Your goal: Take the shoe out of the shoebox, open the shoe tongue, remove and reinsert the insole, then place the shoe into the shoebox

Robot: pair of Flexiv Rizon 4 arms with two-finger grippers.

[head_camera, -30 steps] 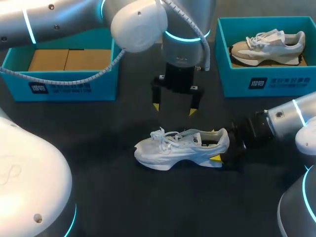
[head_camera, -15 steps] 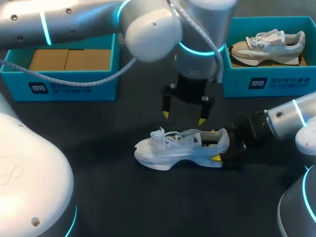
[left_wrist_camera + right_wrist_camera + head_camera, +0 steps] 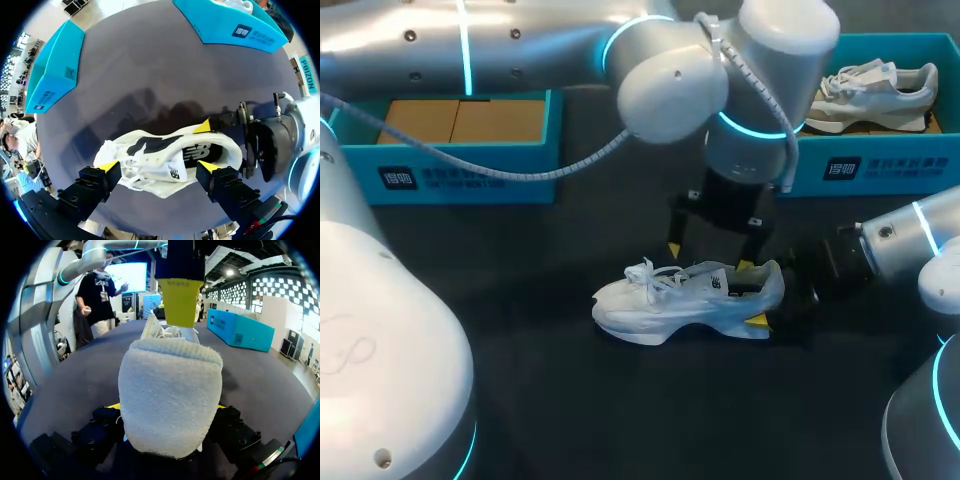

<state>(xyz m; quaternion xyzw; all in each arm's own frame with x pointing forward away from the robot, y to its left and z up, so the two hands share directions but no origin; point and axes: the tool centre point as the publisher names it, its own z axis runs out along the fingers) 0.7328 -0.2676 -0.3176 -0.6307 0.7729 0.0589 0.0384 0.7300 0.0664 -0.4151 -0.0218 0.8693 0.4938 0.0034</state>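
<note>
Right hand [image 3: 754, 294] around white shoe [image 3: 660, 300]

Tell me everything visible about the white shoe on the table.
The shoe is white, knit-looking at the heel, with white laces, a dark logo on the tongue, a dark opening and a thick pale sole. It stands upright on its sole on the dark table, toe toward my left side. The right tool clamps its heel from both sides. The open left tool straddles its middle from above; whether it touches cannot be told.
</note>
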